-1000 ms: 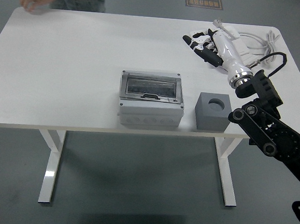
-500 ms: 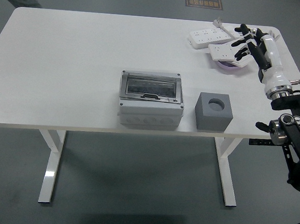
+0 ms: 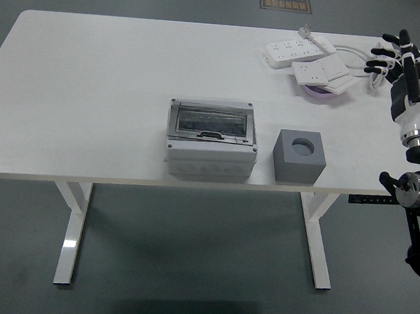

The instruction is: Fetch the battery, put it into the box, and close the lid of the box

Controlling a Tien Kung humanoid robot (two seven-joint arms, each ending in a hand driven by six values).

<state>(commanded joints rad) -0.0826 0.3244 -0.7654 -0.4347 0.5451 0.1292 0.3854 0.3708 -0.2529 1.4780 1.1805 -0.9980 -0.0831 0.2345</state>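
Right robot hand (image 3: 405,67): mine, white shell with black finger joints, raised at the right edge of the head view beyond the right end of the counter (image 3: 91,89), fingers spread apart and holding nothing; black forearm and joints run down from it along the picture's right side. Left robot hand: out of view. Counter: white top on white legs, long edge nearest me at the bottom. Box (image 3: 211,140): grey case with a dark see-through lid, standing near the front edge about the middle of the counter; lid lies flat over the top, with a small black latch at its front side. What lies under the lid I cannot make out. Grey block (image 3: 300,156): cube with a round hole in its top face, just beside the box on its right, apart from it, also near the front edge. Battery: I cannot pick it out anywhere; the hole in the block looks dark and I cannot tell whether anything sits in it. Power strips (image 3: 309,57): white, lying at the far right corner of the counter, one partly over a pale purple dish (image 3: 322,94), their white cables (image 3: 363,66) trailing toward the counter's right end, near my raised right robot hand. Floor: grey, with a dark sign at the top edge and a metal plate at the bottom edge.
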